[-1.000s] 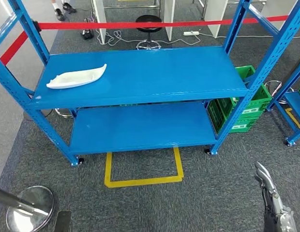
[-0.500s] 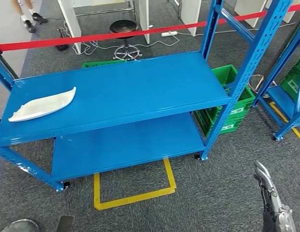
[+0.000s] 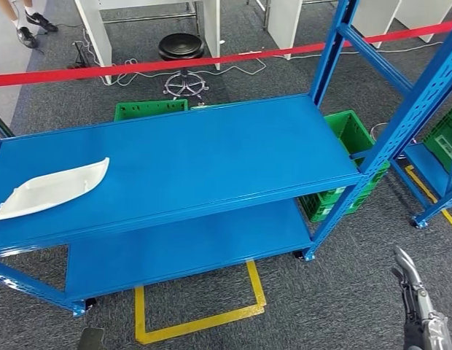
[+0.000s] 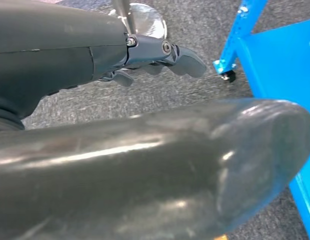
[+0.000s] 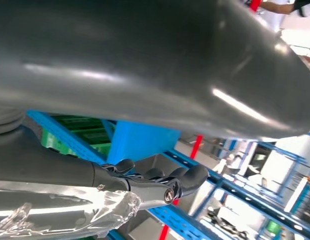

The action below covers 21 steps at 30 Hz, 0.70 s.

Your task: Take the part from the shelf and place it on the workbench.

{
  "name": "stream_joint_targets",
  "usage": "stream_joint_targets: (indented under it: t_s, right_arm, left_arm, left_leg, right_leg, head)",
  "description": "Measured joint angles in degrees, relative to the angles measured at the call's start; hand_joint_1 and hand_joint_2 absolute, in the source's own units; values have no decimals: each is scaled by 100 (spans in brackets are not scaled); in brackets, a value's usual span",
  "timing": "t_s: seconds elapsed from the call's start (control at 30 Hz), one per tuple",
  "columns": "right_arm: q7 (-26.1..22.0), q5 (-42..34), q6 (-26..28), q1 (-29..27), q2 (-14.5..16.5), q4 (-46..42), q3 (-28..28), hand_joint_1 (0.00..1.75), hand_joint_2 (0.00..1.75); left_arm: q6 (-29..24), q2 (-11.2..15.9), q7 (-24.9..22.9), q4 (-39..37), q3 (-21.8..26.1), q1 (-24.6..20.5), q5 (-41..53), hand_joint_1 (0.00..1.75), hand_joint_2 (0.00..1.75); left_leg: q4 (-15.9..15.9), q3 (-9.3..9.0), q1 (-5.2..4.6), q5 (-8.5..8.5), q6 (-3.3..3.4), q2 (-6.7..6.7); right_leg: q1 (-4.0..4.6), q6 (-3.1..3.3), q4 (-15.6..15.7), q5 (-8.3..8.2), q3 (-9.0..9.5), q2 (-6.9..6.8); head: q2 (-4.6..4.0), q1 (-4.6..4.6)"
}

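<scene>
The white, long, curved part (image 3: 50, 189) lies flat at the left end of the blue shelf's top board (image 3: 213, 157). My right hand (image 3: 419, 310) hangs low at the lower right, well away from the shelf, fingers stretched out and holding nothing. In the right wrist view the right hand (image 5: 157, 182) has its fingers straight and apart from the thumb. In the left wrist view my left hand (image 4: 161, 55) hangs over the grey carpet near a shelf foot (image 4: 229, 75), fingers extended and empty.
Green crates (image 3: 350, 135) sit under the shelf's right end, and another (image 3: 149, 109) behind it. Red barrier tape (image 3: 213, 60) runs across the back, a black stool (image 3: 181, 47) beyond. A yellow floor mark (image 3: 196, 321) lies before the shelf. A second blue rack (image 3: 433, 160) stands right.
The camera has shifted: the shelf now sits lower and further left in the picture. The part still lies on the top board. My right hand stays low at the right.
</scene>
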State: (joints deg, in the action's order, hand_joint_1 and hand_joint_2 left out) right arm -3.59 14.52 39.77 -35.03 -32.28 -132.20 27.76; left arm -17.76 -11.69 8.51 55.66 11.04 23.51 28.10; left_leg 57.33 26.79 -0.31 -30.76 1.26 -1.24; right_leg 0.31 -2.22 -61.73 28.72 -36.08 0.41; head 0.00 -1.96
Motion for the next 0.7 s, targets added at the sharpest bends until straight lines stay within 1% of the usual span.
stream_joint_targets:
  t_s: [0.03, 0.07, 0.1, 0.2, 0.33, 0.4, 0.5, 0.53, 0.63, 0.67, 0.7]
  right_arm:
    - [68, -16, 0, -17, -10, 56, 2, 0, 0]
    - [130, -40, 0, -29, -25, 115, 5, 0, 0]
    - [179, -67, -1, -37, -40, 182, 9, 0, 0]
    - [279, -236, -2, -66, -59, 432, 6, 0, 0]
    - [452, -815, 1, -137, -62, 972, -53, 0, 0]
    - [480, -935, 1, -174, -62, 1191, -80, 0, 0]
    - [482, -1189, 0, -202, -61, 1457, -123, 0, 0]
    - [487, -1387, -1, -208, -61, 1599, -141, 0, 0]
    - [410, -2124, -37, -218, -49, 2209, -163, 0, 0]
    - [354, -2330, -56, -219, -36, 2429, -164, 0, 44]
    - [319, -2427, -68, -220, -28, 2541, -164, 0, 58]
  left_arm:
    - [64, -27, 7, 24, 66, 10, 73, 0, 0]
    - [126, -56, 15, 49, 134, 14, 143, 0, 0]
    - [177, -79, 24, 74, 203, 12, 205, 0, 0]
    - [292, -138, 56, 129, 394, -2, 343, 0, 0]
    - [457, -250, 110, 210, 689, -7, 540, 0, 0]
    - [488, -297, 118, 242, 800, -11, 573, 0, 0]
    - [555, -366, 125, 281, 924, -12, 637, 0, 0]
    - [607, -396, 128, 303, 972, -8, 683, 0, 44]
    - [816, -512, 132, 421, 1159, 20, 878, 0, 175]
    - [879, -555, 132, 470, 1229, 33, 944, 0, 175]
    - [911, -576, 132, 495, 1265, 39, 978, 0, 175]
  left_leg:
    - [-8, -34, -7, -49, -27, -3]
    - [-15, -56, -14, -74, -54, -5]
    - [-33, -62, -16, -70, -62, -4]
    - [-83, -90, -28, -7, -31, 0]
    - [-145, -109, -33, 24, -40, 1]
    - [-224, -140, -35, -15, -41, 3]
    - [-322, -192, -30, -66, -97, 4]
    - [-322, -199, -29, -60, -111, 4]
    - [-322, -230, -35, -61, -110, 5]
    - [-322, -240, -39, -61, -110, 6]
    - [-322, -245, -42, -61, -110, 6]
  right_leg:
    - [13, 29, 117, -236, 24, 6]
    - [17, 47, 145, -328, 56, 14]
    - [14, 38, 163, -342, 87, 22]
    - [-11, -1, 236, -377, 111, 43]
    - [-13, 52, 268, -332, 115, 59]
    - [-6, 69, 268, -322, 109, 61]
    - [6, 81, 266, -318, 116, 57]
    - [6, 84, 267, -319, 126, 56]
    - [-2, 89, 270, -326, 161, 57]
    - [-6, 88, 271, -328, 171, 57]
    - [-8, 88, 272, -329, 176, 57]
  head:
    - [0, 3]
    - [0, 5]
    - [0, 8]
    - [0, 12]
    - [0, 13]
    - [0, 13]
    - [0, 10]
    - [0, 8]
    - [0, 8]
    - [0, 8]
    - [0, 7]
